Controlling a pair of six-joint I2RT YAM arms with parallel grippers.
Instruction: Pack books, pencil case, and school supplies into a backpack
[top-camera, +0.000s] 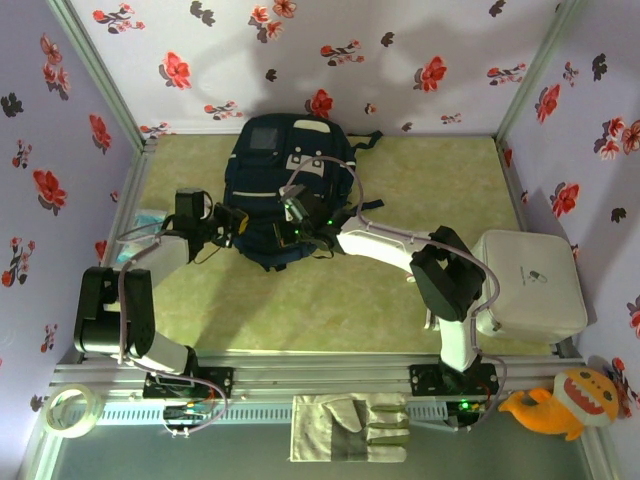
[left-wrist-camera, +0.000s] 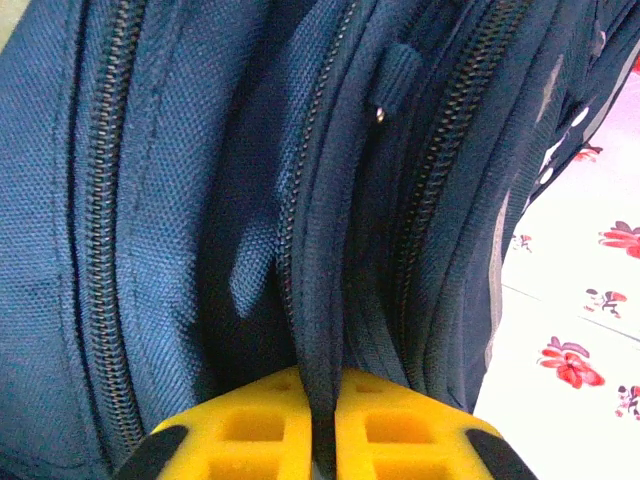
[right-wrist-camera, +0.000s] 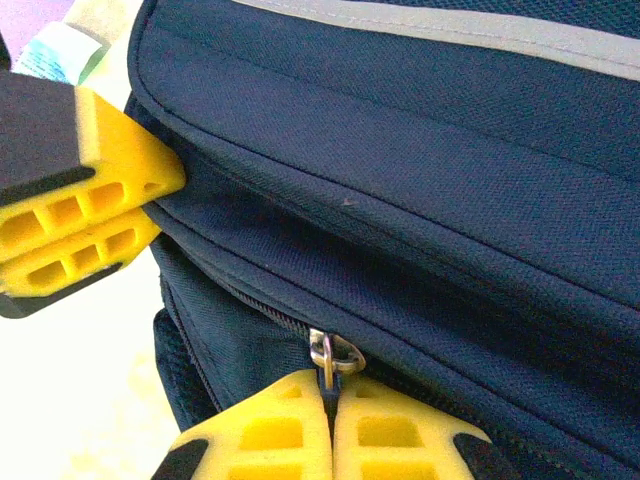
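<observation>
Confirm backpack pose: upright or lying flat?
Lying flat: the backpack rests back-down on the table, front patches facing the top camera.

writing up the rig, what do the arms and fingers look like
The left arm and right arm have white links with black joints and loose grey cables. The fingers are yellow blocks with rectangular cut-outs and black trim at the outer corners.
</observation>
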